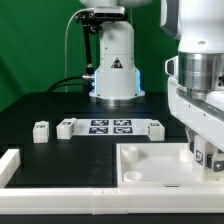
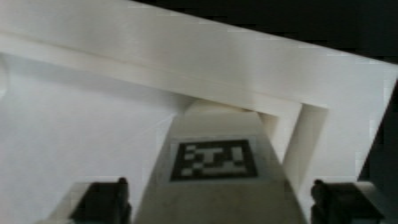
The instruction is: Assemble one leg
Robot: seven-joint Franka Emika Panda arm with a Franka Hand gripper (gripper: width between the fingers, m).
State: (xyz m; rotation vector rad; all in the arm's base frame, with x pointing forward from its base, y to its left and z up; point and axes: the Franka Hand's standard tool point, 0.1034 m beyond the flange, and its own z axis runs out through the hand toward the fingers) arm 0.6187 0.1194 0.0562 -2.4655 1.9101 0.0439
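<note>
In the wrist view the leg [image 2: 217,150], a white block with a black-and-white tag on its side, lies between my two dark fingers [image 2: 107,200]. The gripper [image 2: 222,190] is opening around it. The leg's far end points into a corner of the large white tabletop [image 2: 107,110], under its raised rim. In the exterior view the gripper [image 1: 205,160] is low over the tabletop's [image 1: 150,165] corner on the exterior view's right. The leg's tag [image 1: 209,157] shows between the fingers. Whether the leg touches the tabletop I cannot tell.
Two loose legs [image 1: 41,131] [image 1: 66,127] stand at the exterior view's left of the marker board [image 1: 111,126]; another small white part [image 1: 157,127] sits at its right. A white rail [image 1: 10,165] edges the front left. The robot base [image 1: 115,70] stands behind.
</note>
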